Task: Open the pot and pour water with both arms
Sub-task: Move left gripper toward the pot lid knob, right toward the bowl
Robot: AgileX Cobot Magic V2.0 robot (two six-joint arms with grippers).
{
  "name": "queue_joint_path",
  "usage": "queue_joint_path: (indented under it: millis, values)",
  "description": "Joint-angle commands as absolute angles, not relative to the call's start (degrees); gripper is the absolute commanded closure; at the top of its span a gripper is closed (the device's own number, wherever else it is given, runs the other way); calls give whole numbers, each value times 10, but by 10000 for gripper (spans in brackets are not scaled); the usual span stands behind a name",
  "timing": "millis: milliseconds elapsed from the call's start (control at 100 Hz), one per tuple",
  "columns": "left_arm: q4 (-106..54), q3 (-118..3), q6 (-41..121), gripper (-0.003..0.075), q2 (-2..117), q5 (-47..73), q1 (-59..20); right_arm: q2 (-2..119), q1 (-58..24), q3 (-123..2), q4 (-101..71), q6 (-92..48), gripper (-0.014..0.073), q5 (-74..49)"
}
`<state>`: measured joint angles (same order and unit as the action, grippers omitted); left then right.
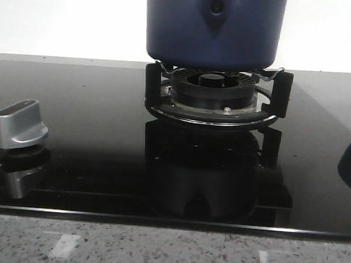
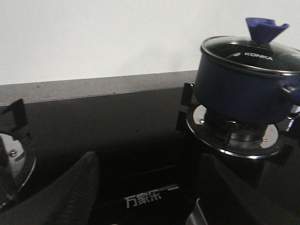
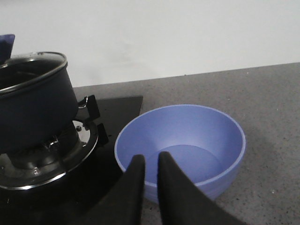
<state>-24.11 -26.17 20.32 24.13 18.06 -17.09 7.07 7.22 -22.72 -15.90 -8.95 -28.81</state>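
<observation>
Front view: one pot (image 1: 214, 27) sits on the burner (image 1: 213, 93); nothing is started.

Left wrist view: the lid (image 2: 251, 55) is on, the pot well ahead of the left fingers (image 2: 77, 190), which are apart and empty.

Right wrist view: one bowl (image 3: 183, 147) lies just beyond the right fingers (image 3: 136, 183), nearly together and empty.

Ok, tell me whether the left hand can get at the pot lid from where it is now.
Probably yes. The left hand is open, low over the bare black cooktop, and nothing stands between it and the pot. The glass lid and its blue knob are uncovered.
</observation>
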Motion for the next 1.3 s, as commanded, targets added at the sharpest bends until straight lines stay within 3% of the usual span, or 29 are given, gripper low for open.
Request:
queue_joint_path:
  millis: [0, 80, 150, 540, 1030, 1290]
  values:
    - [-252, -286, 206, 337, 276, 111, -207, 97, 76, -255, -159, -99, 375, -257]
    - [-262, -287, 206, 337, 305, 86, -245, 109, 76, -264, -172, -99, 274, -257]
    - [-271, -296, 206, 336, 326, 76, -282, 115, 76, -271, -183, -99, 236, -258]
    - [-210, -407, 210, 311, 469, 36, -466, 118, 65, -274, -211, -99, 237, -297]
    - [-187, -573, 211, 311, 563, 71, -486, 120, 61, -274, -221, -99, 238, -321]
    - [-141, -579, 211, 311, 563, 70, -486, 120, 61, -272, -211, -99, 238, -282]
